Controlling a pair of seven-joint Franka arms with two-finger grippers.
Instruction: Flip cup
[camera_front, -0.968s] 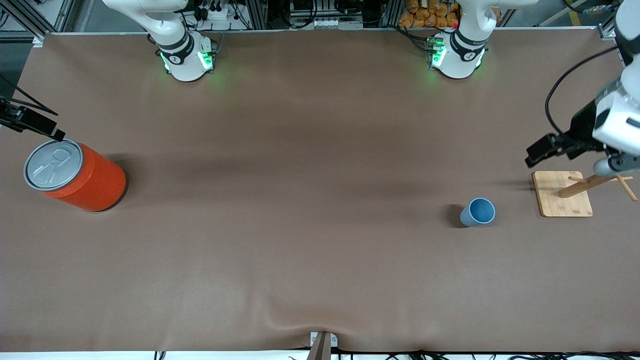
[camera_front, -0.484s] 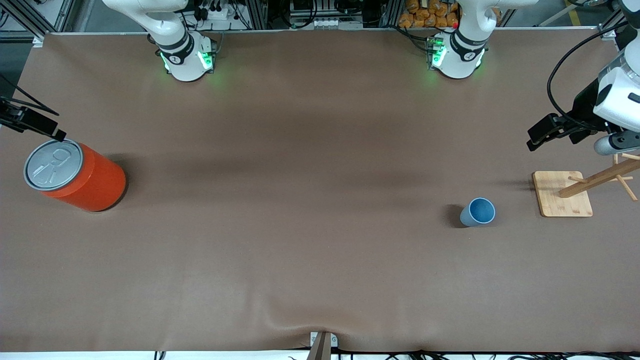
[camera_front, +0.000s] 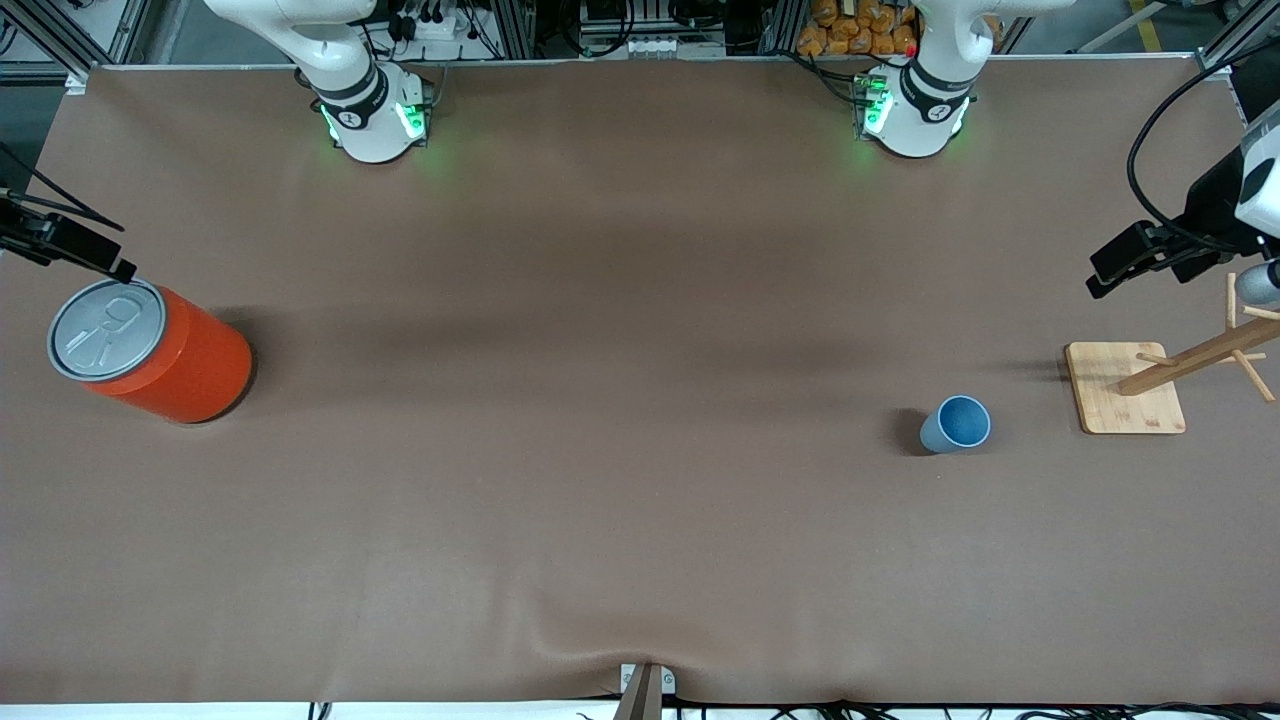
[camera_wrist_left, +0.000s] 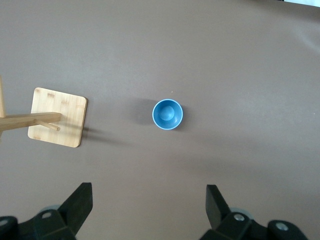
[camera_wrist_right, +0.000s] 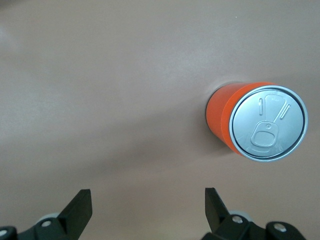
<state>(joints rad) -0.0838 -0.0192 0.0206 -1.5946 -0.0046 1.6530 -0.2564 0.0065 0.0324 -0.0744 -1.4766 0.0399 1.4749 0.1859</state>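
The light-blue cup (camera_front: 955, 424) stands upright on the brown table, mouth up, toward the left arm's end; its darker inside shows in the left wrist view (camera_wrist_left: 167, 114). My left gripper (camera_wrist_left: 149, 192) is open and empty, high over the table and apart from the cup. In the front view it shows by the picture's edge (camera_front: 1135, 257), above the wooden rack. My right gripper (camera_wrist_right: 147, 195) is open and empty, high over the table beside the red can, at the right arm's end (camera_front: 70, 245).
A wooden peg rack on a square base (camera_front: 1125, 387) stands beside the cup, closer to the left arm's end; it also shows in the left wrist view (camera_wrist_left: 57, 117). A large red can (camera_front: 150, 350) with a grey pull-tab lid (camera_wrist_right: 268, 123) stands at the right arm's end.
My left gripper has risen and drawn back from over the rack toward the table's edge at the left arm's end. The cup, can and right gripper have stayed put.
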